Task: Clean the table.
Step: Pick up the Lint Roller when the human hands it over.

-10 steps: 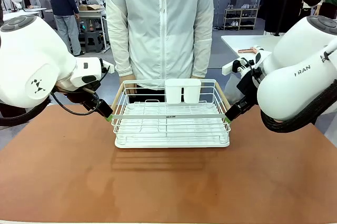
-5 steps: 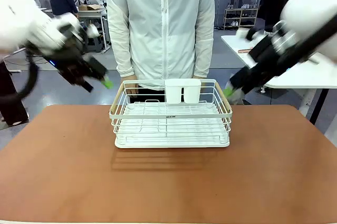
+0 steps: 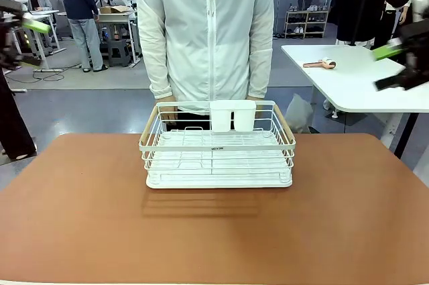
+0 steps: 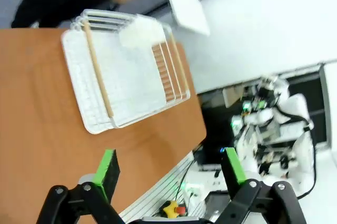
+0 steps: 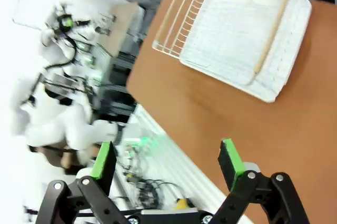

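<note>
The table [image 3: 100, 231], broad and reddish-brown, takes up the lower half of the front view, and the person [image 3: 208, 30] in a white jacket stands at its 12 o'clock edge. The white wire rack [image 3: 218, 157] sits on the table's middle, a little toward 12 o'clock, squared to the edges. As I judge it, that rack is already set down and let go, and it stays. It is wide, so it wanted both arms, one at its 9 o'clock end and one at its 3 o'clock end. The left gripper [image 4: 169, 163] hangs high and far out at about 10 o'clock from the rack, its jaws spread wide with nothing between them. The right gripper [image 5: 164, 153] is likewise high and out at about 2 o'clock, also wide apart and empty. Both should go on rising and drawing away from the rack, so neither shoves it sideways across the top. The white holder [image 3: 232, 116] hooked on the far wall at 12 o'clock makes that side heavier. The person's hands hang just behind that far rim, so keep clear of 12 o'clock. The wooden rails [image 3: 149, 127] along the two short ends need no further grip. The green pads [image 4: 109, 167] should stay clear of them and of the thin wire.
</note>
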Tool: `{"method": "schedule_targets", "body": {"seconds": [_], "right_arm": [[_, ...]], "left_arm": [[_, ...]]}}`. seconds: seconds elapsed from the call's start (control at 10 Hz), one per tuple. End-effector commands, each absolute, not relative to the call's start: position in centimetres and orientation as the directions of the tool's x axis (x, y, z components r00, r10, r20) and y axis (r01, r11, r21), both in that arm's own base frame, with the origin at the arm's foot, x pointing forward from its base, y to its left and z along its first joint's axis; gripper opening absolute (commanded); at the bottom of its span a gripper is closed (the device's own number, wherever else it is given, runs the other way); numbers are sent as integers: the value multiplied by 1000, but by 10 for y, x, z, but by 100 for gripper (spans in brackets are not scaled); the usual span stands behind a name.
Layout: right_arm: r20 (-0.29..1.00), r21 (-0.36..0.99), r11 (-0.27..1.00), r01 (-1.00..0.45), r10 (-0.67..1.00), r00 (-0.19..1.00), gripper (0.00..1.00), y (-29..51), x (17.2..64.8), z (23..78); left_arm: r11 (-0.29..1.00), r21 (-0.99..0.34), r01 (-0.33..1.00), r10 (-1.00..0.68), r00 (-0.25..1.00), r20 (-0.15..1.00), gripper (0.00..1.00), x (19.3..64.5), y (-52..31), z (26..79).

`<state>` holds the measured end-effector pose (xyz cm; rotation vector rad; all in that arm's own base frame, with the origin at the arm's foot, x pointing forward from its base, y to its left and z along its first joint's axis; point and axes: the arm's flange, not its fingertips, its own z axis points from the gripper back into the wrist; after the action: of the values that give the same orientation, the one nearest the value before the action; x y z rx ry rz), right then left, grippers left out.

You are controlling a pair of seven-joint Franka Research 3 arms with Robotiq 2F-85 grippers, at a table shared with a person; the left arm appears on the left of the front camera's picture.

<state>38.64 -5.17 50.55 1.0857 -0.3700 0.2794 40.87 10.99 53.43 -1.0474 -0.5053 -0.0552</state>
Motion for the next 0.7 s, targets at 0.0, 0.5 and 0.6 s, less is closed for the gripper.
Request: {"method": "schedule_targets", "body": {"seconds": [0.0, 0.5, 0.6], "right_arm": [[305, 892, 383, -242, -112, 946, 100, -112, 395, 491], [189, 944, 316, -91, -293, 937, 100, -210, 365, 447], [194, 943, 318, -95, -297, 935, 100, -208, 366, 446]], "left_arm": [[459, -856, 239, 332, 847, 414, 100, 403, 163, 525], [455, -875, 163, 459, 800, 387, 100, 366, 240, 507], [461, -872, 167, 440, 810, 388, 100, 370, 231, 507]]}}
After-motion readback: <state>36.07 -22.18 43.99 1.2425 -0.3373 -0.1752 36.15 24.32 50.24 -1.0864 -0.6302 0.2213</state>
